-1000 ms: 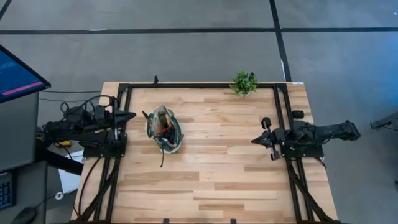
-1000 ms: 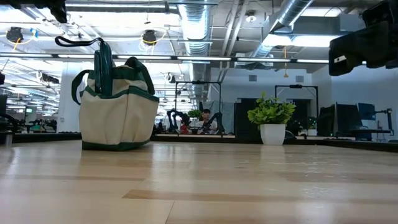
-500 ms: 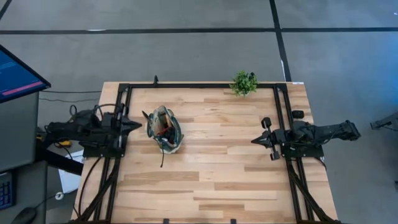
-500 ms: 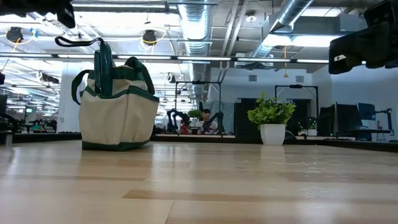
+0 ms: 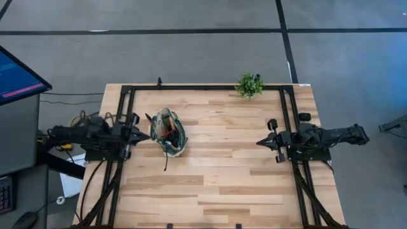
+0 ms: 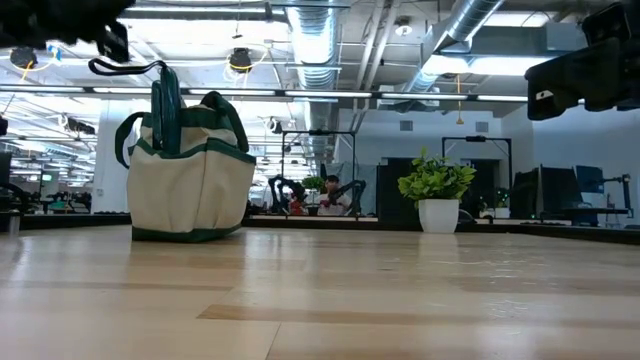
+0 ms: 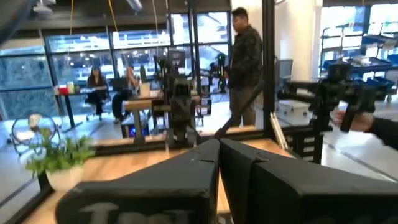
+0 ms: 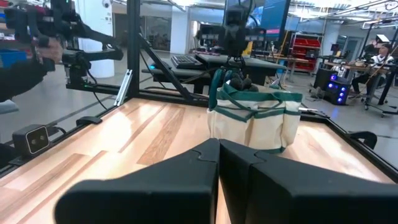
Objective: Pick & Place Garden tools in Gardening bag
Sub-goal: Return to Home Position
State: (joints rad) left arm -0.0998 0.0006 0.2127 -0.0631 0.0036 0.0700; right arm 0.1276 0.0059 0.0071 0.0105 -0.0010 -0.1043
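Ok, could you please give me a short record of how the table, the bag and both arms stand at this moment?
gardening bag: upright on the left half of the table, handles up
garden tools: showing inside the bag's open top; none loose on the table
left end effector: shut, empty, close beside the bag
right end effector: shut, empty, at the right side, well apart from the bag
plant: potted, at the far edge, right of centre
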